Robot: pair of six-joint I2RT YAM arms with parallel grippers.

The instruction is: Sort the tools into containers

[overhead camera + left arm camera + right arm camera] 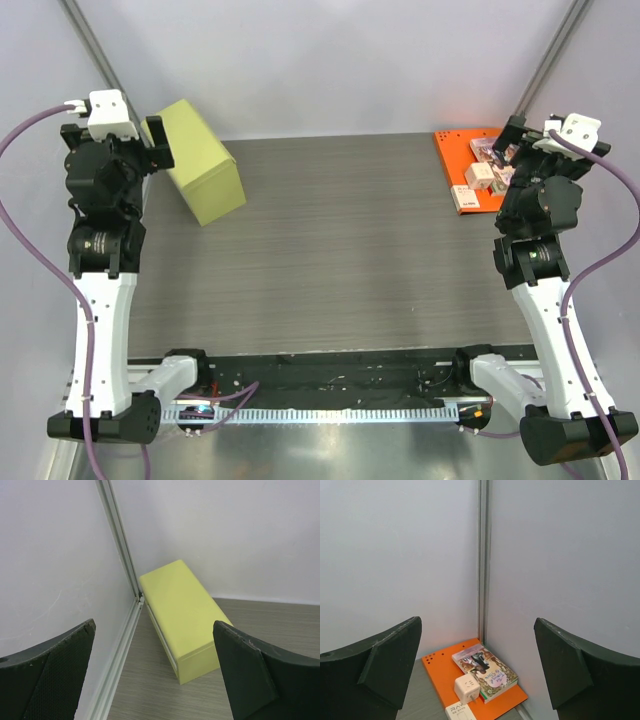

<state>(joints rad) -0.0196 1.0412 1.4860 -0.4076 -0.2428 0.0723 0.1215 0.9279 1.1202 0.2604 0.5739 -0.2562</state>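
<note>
No tools show in any view. A yellow box (205,160) with its lid shut lies at the table's back left corner. My left gripper (115,135) hovers beside it and is open and empty. In the left wrist view the yellow box (185,605) lies ahead between the spread fingers of that gripper (154,630). My right gripper (556,140) is raised at the back right and is open and empty. In the right wrist view the right gripper (478,625) faces the corner of the walls.
An orange board (440,672) lies in the back right corner (455,150). On it are a book (485,670), a white cube plug (466,688) and a flat white box (457,712). Grey walls and metal posts close in both back corners.
</note>
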